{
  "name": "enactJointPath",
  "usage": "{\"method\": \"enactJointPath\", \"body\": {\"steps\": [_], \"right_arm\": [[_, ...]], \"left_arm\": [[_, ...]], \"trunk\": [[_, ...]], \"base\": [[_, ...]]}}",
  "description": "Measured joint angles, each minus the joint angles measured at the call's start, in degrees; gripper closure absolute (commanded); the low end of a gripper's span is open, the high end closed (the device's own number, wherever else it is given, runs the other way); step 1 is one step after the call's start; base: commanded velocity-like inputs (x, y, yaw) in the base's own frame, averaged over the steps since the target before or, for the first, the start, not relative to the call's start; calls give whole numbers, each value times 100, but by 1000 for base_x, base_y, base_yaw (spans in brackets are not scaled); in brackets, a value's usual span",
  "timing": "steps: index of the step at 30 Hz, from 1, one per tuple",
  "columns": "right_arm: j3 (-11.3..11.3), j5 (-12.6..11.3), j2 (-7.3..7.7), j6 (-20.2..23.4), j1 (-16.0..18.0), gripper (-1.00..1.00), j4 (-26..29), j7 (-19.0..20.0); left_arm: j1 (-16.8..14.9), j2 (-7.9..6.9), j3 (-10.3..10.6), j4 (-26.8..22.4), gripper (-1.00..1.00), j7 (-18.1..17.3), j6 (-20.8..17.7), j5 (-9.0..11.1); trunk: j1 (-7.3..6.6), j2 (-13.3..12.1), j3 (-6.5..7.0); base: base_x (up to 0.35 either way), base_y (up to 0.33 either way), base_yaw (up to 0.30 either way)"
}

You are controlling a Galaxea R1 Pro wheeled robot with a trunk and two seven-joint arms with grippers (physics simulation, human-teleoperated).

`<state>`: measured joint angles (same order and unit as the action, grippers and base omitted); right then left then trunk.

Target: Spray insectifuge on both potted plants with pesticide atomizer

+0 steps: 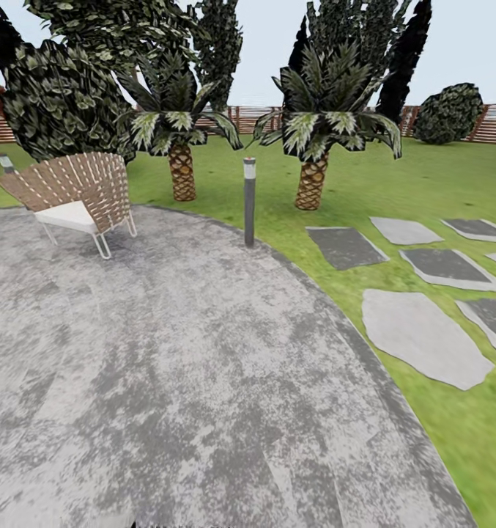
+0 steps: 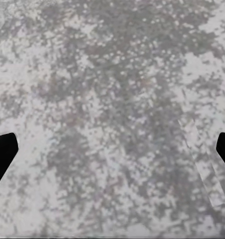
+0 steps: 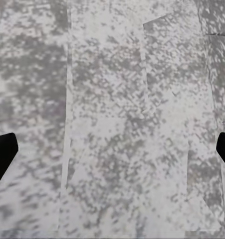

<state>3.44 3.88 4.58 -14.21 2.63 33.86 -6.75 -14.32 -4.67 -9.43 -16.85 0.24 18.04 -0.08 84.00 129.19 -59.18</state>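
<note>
I am in the garden, on a round grey mottled patio (image 1: 167, 367) bordered by green lawn (image 1: 423, 183). The pesticide atomizer and the potted plants are out of view. My left gripper (image 2: 112, 154) hangs open over bare paving, its dark fingertips (image 2: 2, 154) far apart at the picture's edges with nothing between them. My right gripper (image 3: 112, 154) is open in the same way above the paving, fingertips (image 3: 2, 154) spread wide and empty.
A woven wicker chair (image 1: 75, 194) stands at the patio's far left. A grey lamp post (image 1: 249, 202) rises at the patio rim. Two palm trees (image 1: 182, 172) (image 1: 311, 180) grow behind it. Stepping stones (image 1: 420, 334) cross the lawn at right. A slatted fence (image 1: 489, 125) and dark bushes (image 1: 448, 111) close the back.
</note>
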Motion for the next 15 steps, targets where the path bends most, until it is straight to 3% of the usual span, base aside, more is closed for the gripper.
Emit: {"method": "enactJointPath", "body": {"steps": [15], "right_arm": [[0, -7, -8, 1, 0, -100, 9, 0]], "left_arm": [[2, 0, 0, 7, -100, 0, 2, 0]], "trunk": [[0, 0, -48]], "base": [[0, 0, 271]]}}
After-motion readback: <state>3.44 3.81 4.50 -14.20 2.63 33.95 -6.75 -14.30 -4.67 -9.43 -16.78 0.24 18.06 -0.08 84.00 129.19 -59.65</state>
